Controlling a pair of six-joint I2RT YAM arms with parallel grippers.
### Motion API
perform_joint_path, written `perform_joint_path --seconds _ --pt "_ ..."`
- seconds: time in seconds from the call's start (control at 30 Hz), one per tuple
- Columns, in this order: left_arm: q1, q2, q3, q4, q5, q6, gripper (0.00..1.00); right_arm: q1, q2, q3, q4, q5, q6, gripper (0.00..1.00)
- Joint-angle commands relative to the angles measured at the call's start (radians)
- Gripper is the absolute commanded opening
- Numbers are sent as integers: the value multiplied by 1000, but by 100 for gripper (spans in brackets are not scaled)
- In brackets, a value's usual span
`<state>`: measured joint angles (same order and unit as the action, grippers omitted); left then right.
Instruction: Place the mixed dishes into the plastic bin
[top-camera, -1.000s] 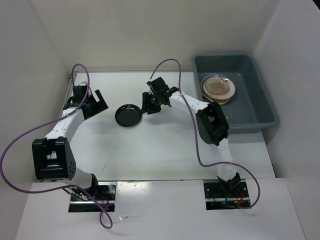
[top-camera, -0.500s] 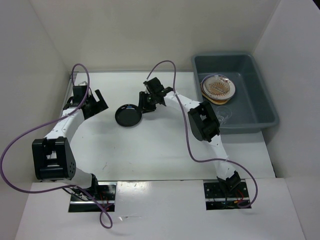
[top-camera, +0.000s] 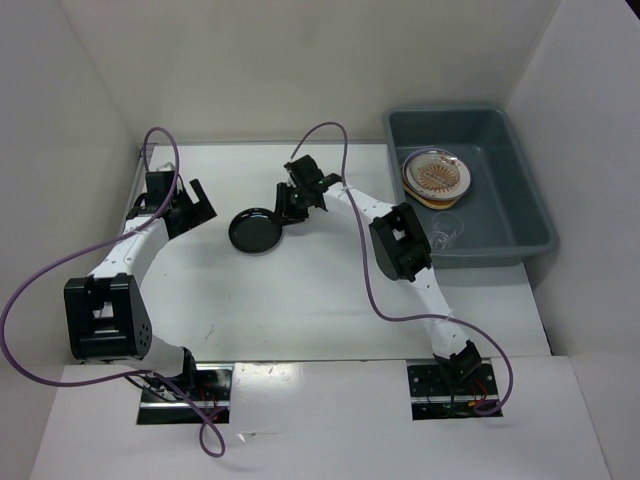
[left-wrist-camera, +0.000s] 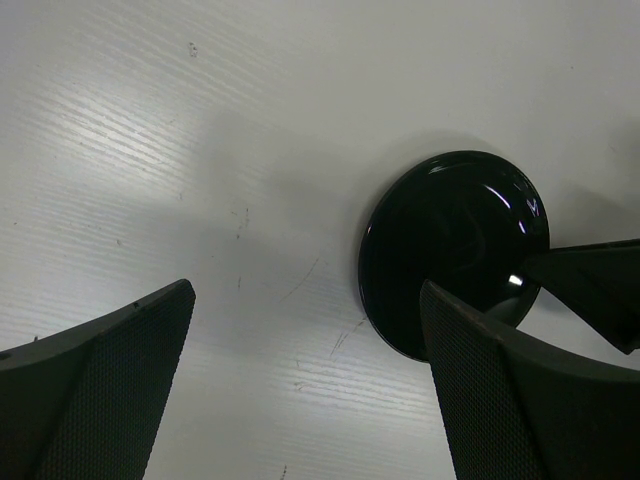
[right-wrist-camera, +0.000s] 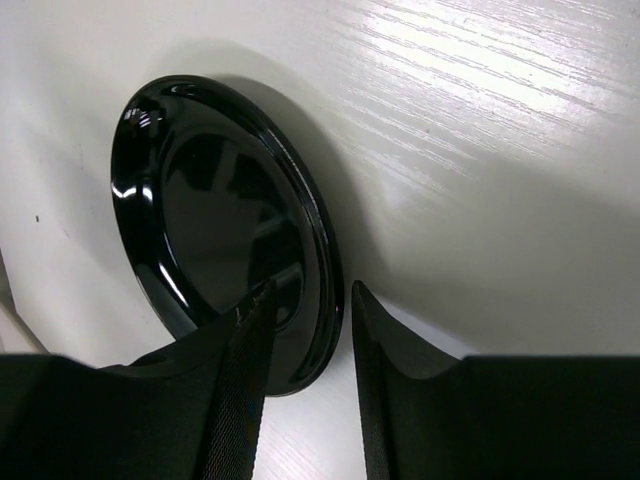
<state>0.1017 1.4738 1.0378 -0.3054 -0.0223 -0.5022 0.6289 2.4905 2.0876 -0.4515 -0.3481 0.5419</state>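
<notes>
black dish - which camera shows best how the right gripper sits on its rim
Right wrist view: the black dish is close up, with the right gripper straddling its rim, one finger inside and one outside. The left wrist view shows the dish partly covered. The top view shows it only small.

No legible text, labels, brands or numbers on anything in view.

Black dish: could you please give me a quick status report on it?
Left gripper open, empty. Right gripper straddling black dish rim, not yet clamped. No obstacle toward plastic bin.
</notes>
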Motion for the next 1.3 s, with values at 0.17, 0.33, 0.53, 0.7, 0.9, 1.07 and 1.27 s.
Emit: perform_joint_path --seconds 0.17,0.33,0.53,0.7,0.9,1.07,1.27 --pt "4 -23 -7 29 -8 1 100 9 62 95 -32 -40 10 32" --pt "4 -23 -7 29 -8 1 100 9 71 106 -32 -84 10 14" --pt "4 -23 -7 29 -8 1 100 9 22 170 -53 -123 0 7" --pt "4 -23 -7 29 -18 1 100 -46 -68 319 -139 -46 -32 1" --pt "4 -32 -7 29 -18 1 100 -159 -215 411 -243 181 -65 1" --pt "4 -41 -7 29 -27 10 100 -414 -362 362 -265 227 -40 1" --pt "4 -52 -7 29 -16 10 100 -746 -556 54 -174 320 26 1"
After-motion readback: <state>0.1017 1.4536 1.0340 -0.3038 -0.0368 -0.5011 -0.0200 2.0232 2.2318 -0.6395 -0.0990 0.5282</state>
